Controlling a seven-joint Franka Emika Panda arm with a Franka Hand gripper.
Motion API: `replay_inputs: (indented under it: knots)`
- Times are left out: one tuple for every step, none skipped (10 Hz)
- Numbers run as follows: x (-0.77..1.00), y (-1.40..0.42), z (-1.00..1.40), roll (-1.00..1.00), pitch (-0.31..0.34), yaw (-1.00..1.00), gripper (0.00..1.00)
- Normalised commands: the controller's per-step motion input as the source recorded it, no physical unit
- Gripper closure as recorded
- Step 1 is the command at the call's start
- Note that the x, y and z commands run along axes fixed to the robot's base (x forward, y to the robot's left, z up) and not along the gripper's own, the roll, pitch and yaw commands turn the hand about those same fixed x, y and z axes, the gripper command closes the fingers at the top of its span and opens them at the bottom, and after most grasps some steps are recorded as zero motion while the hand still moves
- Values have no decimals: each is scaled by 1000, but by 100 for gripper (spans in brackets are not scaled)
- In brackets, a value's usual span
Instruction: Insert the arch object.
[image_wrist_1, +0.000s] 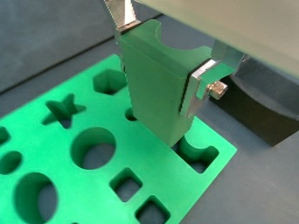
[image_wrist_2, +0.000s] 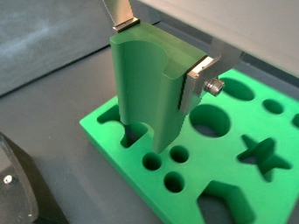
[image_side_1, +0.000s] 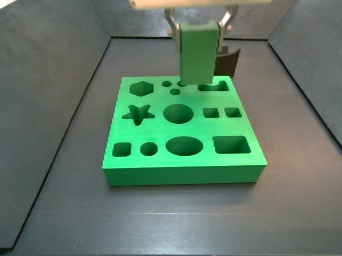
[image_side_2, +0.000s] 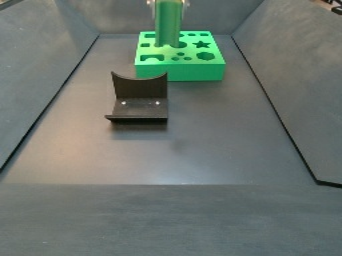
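The arch object (image_wrist_1: 158, 83) is a tall green block with a semicircular notch in its upper end. It also shows in the other wrist view (image_wrist_2: 146, 87). My gripper (image_wrist_1: 163, 54) is shut on it, with silver fingers (image_wrist_2: 198, 79) on two opposite sides, and holds it upright. Its lower end is above the green board (image_wrist_1: 146, 153), beside an arch-shaped hole (image_wrist_1: 201, 157) near the board's edge. In the side views the block (image_side_1: 198, 55) stands over the board's (image_side_1: 181, 172) far row, and the gripper (image_side_2: 167, 5) is above it.
The dark fixture (image_side_2: 134, 100) stands on the grey floor apart from the board (image_side_2: 201, 72). It also shows behind the board (image_side_1: 230, 58) and beside it (image_wrist_1: 263, 109). The board has several other shaped holes, such as a star (image_wrist_1: 65, 109). Dark walls enclose the floor.
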Motion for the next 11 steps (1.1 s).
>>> replay_inputs:
  knots:
    - [320, 109, -391, 54, 9, 0, 100]
    - [414, 74, -331, 60, 43, 0, 100]
    - [440, 91, -309, 94, 59, 0, 100]
    - [489, 97, -334, 110, 76, 0, 100]
    - [503, 80, -414, 109, 73, 0, 100]
    - [460, 69, -437, 71, 64, 0, 100]
    - [380, 0, -417, 0, 64, -169, 100]
    - [237, 0, -377, 0, 46, -360, 100]
    - [200, 0, -369, -13, 49, -411, 100]
    - [186, 0, -471, -27, 31, -363, 100]
    - [134, 0, -574, 0, 0, -223, 100]
